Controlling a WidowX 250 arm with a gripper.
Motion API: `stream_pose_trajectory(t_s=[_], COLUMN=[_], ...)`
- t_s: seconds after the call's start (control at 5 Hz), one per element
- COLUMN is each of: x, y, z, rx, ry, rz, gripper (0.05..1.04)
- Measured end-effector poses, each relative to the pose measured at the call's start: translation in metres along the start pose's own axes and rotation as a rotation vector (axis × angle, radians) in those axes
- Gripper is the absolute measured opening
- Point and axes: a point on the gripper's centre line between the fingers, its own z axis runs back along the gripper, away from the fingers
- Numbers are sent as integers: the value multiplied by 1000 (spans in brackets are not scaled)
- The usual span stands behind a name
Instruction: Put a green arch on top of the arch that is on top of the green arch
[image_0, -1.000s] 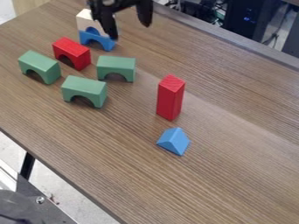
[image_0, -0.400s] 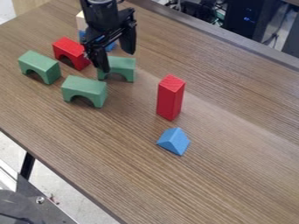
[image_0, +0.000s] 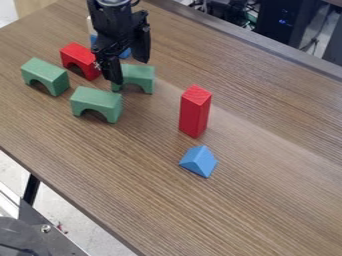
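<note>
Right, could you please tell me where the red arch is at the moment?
In the camera view, the red arch stands on the table toward the upper left, between the leftmost green arch and the gripper.

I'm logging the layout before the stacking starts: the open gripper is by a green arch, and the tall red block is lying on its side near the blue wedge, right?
Not quite: in the camera view, the tall red block stands upright near the blue wedge. The open gripper is indeed by a green arch.
</note>
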Motion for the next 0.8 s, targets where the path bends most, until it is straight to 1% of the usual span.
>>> stream_pose_trajectory(t_s=[0.2, 0.4, 0.6, 0.8], x=[1, 3, 6, 8], y=[-4, -10, -15, -19], z=[-7, -11, -15, -17], rx=[3, 18, 33, 48], ry=[6, 6, -6, -17], rz=[50, 99, 143, 180], gripper=[998, 998, 998, 964])
